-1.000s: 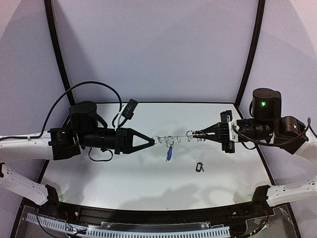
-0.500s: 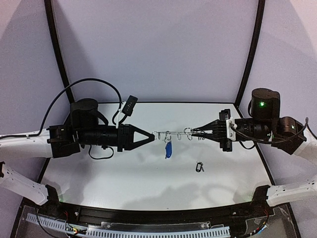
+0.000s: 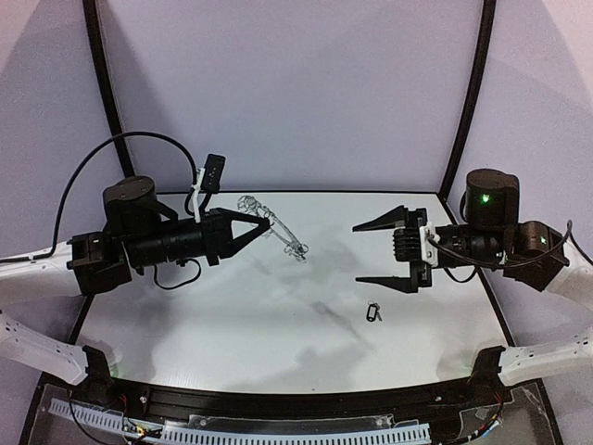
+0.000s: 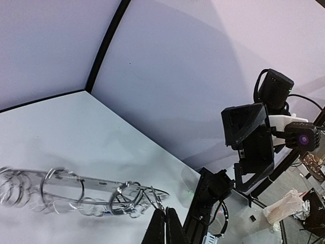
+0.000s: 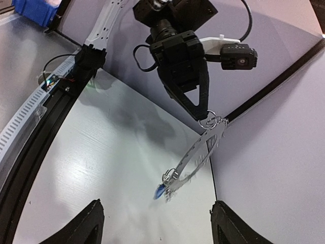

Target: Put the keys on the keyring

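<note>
The keyring [image 3: 286, 241] hangs in the air from my left gripper [image 3: 267, 221], blurred by motion. In the left wrist view the left gripper [image 4: 165, 222] is shut on one of the thin wire loops at the rim of the keyring [image 4: 76, 189]. In the right wrist view the keyring [image 5: 195, 152] shows edge-on, with the blue-tagged key [image 5: 160, 192] dangling from its lower end. My right gripper [image 3: 356, 254] stands open to the right of the ring, apart from it and holding nothing. The black-headed key [image 3: 372, 312] lies on the table below the right gripper.
The white table [image 3: 232, 324] ends at a black frame rail [image 3: 278, 400] along the near edge. Black posts [image 3: 102, 83] stand at both back corners against the pale curved backdrop. A cable [image 3: 93, 162] loops above the left arm.
My right gripper has opened and let go of the keyring. The left gripper has drawn back to the left and lifted, and the ring now swings from it alone.
</note>
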Robot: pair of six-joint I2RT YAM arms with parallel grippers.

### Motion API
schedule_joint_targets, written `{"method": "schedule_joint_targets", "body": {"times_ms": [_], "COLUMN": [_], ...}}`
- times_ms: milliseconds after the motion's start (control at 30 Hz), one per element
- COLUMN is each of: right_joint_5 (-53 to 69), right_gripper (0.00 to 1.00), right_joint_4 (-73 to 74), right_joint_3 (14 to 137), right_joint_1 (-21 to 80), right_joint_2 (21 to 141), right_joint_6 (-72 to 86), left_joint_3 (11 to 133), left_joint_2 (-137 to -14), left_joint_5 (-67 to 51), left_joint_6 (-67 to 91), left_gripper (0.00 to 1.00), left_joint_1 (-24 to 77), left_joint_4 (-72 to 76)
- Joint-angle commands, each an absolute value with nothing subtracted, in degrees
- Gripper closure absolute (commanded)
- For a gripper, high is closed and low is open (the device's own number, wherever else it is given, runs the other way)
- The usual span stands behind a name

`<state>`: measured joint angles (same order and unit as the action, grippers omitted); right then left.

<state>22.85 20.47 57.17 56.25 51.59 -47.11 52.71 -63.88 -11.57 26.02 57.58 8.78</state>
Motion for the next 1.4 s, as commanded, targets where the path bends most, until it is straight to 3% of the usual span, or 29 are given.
{"method": "schedule_joint_targets", "body": {"times_ms": [0,133,300,700,800,1367], "right_joint_5": [22.12,22.42,22.04,30.52,29.90,29.60], "right_gripper": [0.25,0.22,0.29,0.44,0.52,0.71], "right_joint_4": [11.42,2.45,12.15,17.13,15.87,17.72], "right_joint_3": [54.85,54.45,62.32,64.13,64.11,65.91], "right_joint_1": [56.38,56.42,56.41,56.80,57.03,57.57], "right_joint_2": [52.52,55.31,61.70,65.51,67.23,73.85], "right_joint_6": [-41.06,-29.05,-20.04,-20.80,-20.84,-27.59], "left_joint_3": [53.76,55.80,58.78,59.65,59.79,60.24], "left_joint_2": [-63.16,-64.25,-66.22,-68.56,-69.52,-71.41], "left_joint_5": [-9.45,-7.81,-2.04,6.80,7.55,4.53], "left_joint_6": [21.85,15.16,-0.42,-11.25,-14.02,-15.14], "left_gripper": [0.99,0.99,0.99,0.99,0.99,0.99], "left_joint_1": [58.46,59.91,65.09,69.22,69.74,70.77], "left_joint_4": [9.19,4.07,-5.97,-4.47,-3.61,-2.29]}}
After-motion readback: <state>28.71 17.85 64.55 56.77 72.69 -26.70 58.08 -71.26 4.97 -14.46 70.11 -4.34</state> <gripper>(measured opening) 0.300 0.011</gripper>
